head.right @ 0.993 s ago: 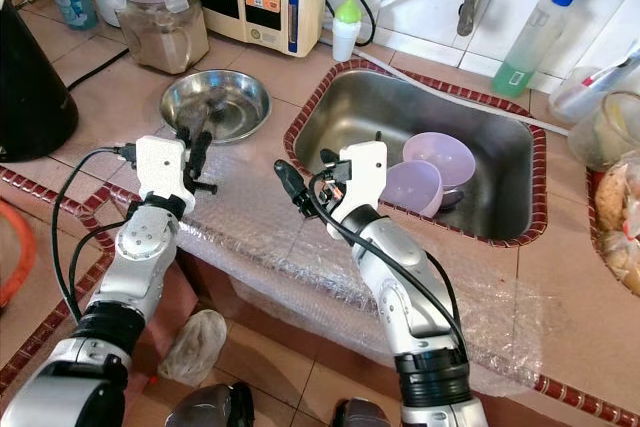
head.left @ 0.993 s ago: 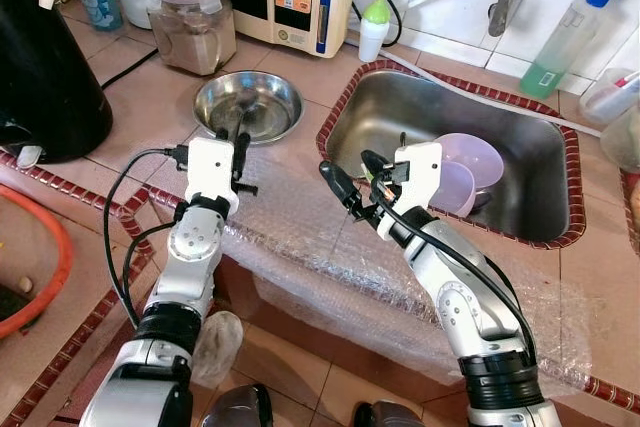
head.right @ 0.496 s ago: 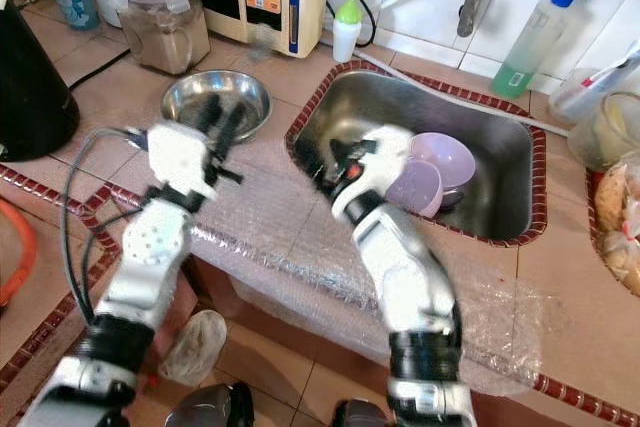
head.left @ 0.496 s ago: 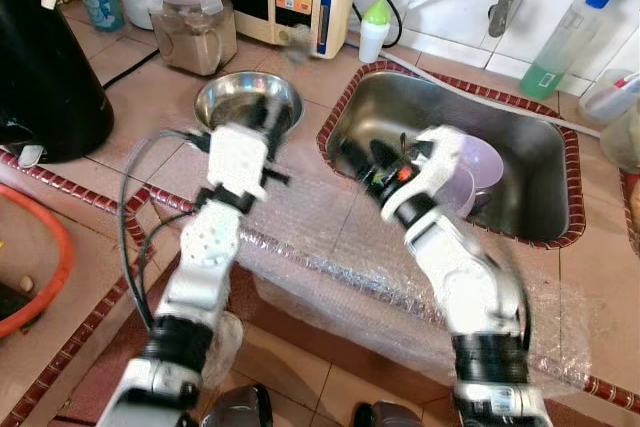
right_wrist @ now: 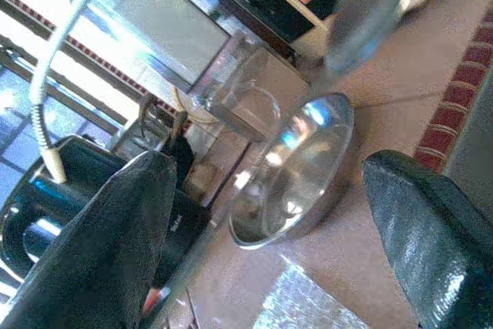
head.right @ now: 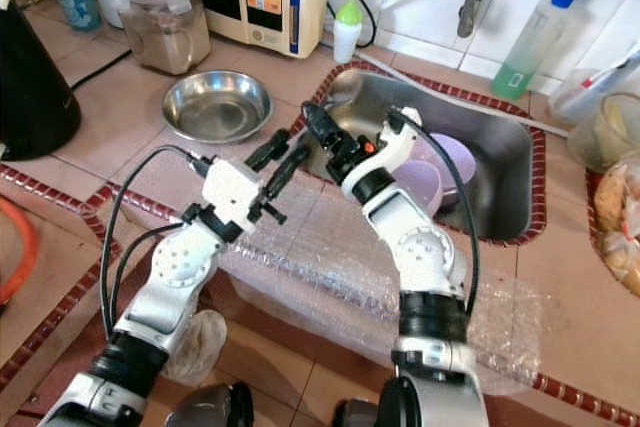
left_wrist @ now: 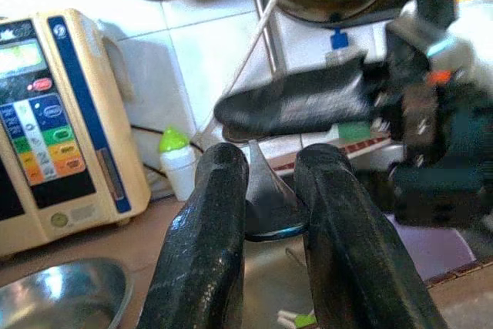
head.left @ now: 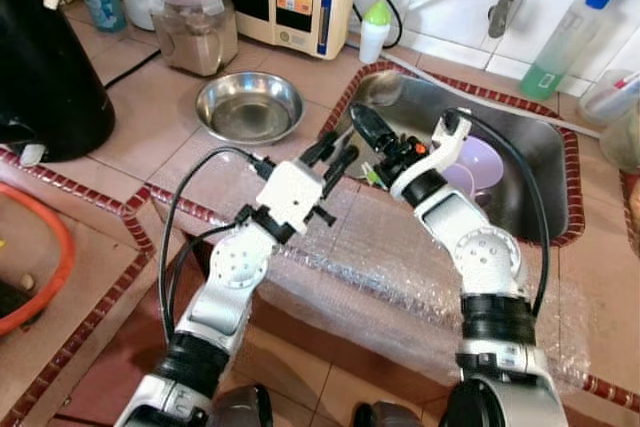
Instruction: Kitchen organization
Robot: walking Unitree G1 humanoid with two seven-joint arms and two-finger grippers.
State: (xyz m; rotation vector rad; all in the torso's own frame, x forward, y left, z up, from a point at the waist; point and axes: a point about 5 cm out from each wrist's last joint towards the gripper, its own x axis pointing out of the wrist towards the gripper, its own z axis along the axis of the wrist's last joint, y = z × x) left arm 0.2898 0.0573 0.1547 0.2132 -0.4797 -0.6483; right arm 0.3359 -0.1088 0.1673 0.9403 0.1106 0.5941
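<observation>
Two silver jointed arms with white wrist housings, looping black cables and long black jaws.

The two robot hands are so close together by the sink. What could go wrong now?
1. The left gripper and right gripper sit almost fingertip to fingertip at the sink's near corner, so they might bump.
2. The right arm's black cable loops over the purple bowls and might snag.
3. The bubble wrap hangs over the counter edge under both arms; a dragging arm could pull it off.
</observation>
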